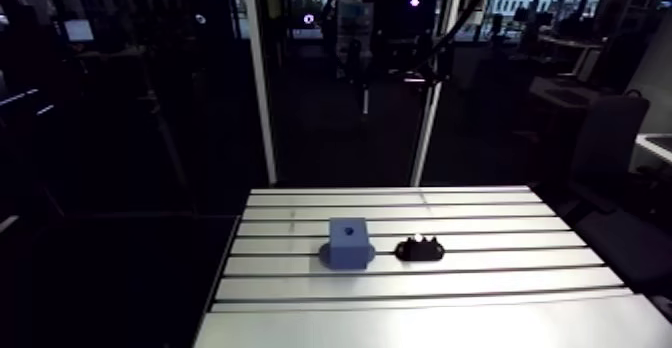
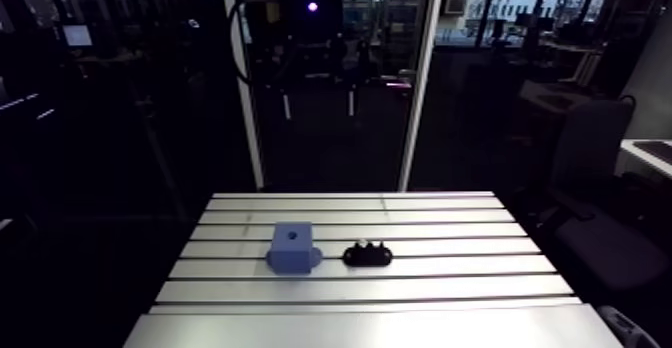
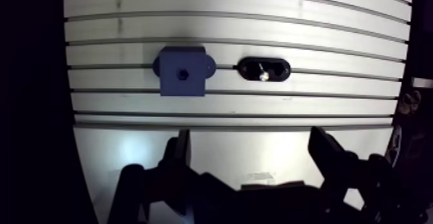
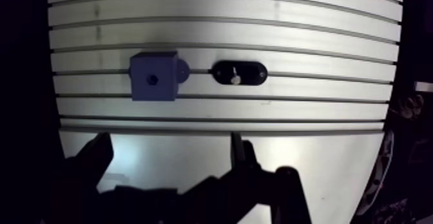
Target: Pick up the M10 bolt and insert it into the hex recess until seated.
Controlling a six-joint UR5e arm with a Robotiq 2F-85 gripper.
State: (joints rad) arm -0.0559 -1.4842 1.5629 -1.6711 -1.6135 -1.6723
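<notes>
A blue block [image 3: 182, 71] with a small dark hex recess in its top face stands on the slotted table [image 3: 258, 104]. Beside it lies a black oval holder [image 3: 278, 69] with the silvery M10 bolt [image 3: 263, 74] standing in its middle. In the arm view the block [image 1: 348, 242] sits left of the holder [image 1: 418, 249]. My gripper [image 3: 251, 140] is open and holds nothing. It hangs high over the table's near side, well short of both parts, with its fingers [image 3: 182, 150] spread wide.
The table's side edges drop off into darkness. Two light vertical posts [image 1: 262, 82] rise behind the far edge. A dark fixture [image 3: 407, 104] sits off the table's edge on the holder's side.
</notes>
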